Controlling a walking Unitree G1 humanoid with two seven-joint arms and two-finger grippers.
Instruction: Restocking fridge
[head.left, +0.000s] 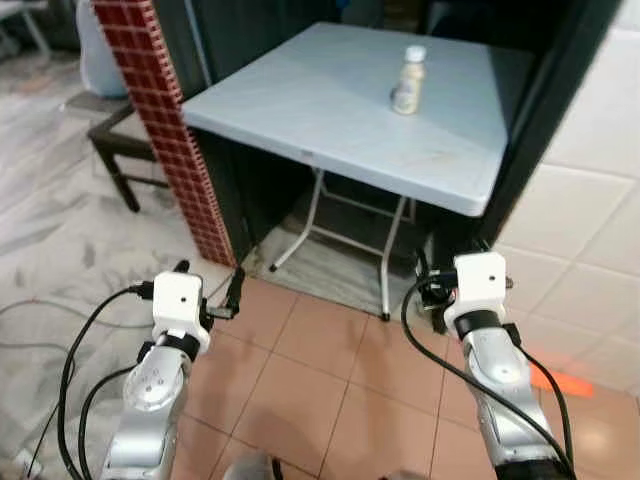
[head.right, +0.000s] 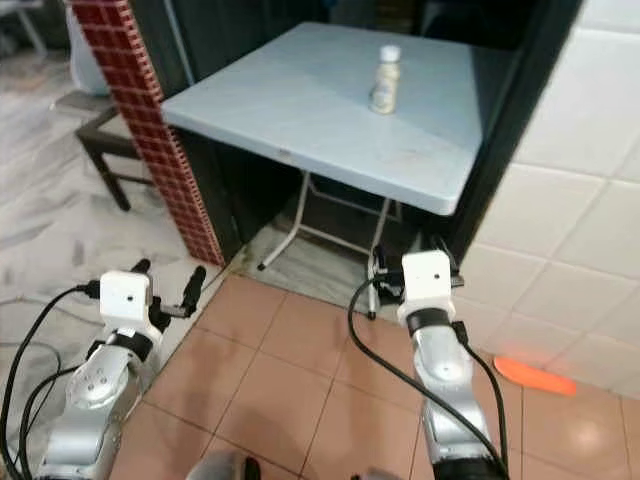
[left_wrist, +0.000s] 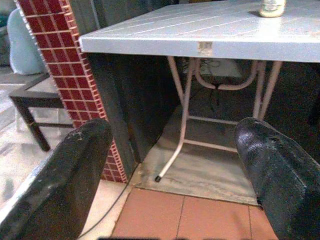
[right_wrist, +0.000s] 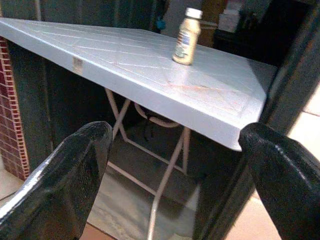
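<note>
On the pale blue surface (head.left: 330, 100), toward its far side and well back from the near edge, stands a small bottle (head.left: 408, 80) with a white cap, upright and alone. Short of that surface and slightly higher than its top, both grippers hang over the tiled floor (head.left: 330, 400): the left gripper (head.left: 208, 290) near the surface's left corner by the red brick pillar (head.left: 165, 120), the right gripper (head.left: 432, 285) by its near-right corner, close to the dark door frame (head.left: 545, 110). Both sets of jaws are spread wide with nothing between them.

The main risk is probably the reach. The bottle sits far in from the near edge, so an arm stretched across the surface may arrive tilted and nudge the tall, narrow bottle over rather than close around it. The surface rests on thin folding legs (head.left: 390, 250), so a bump from the robot stepping in could shake it and topple the bottle. On the right, the arm has little room beside the door frame and the white tiled wall (head.left: 590, 200), and the loose cables (head.left: 70, 380) trailing from the arms could snag.
</note>
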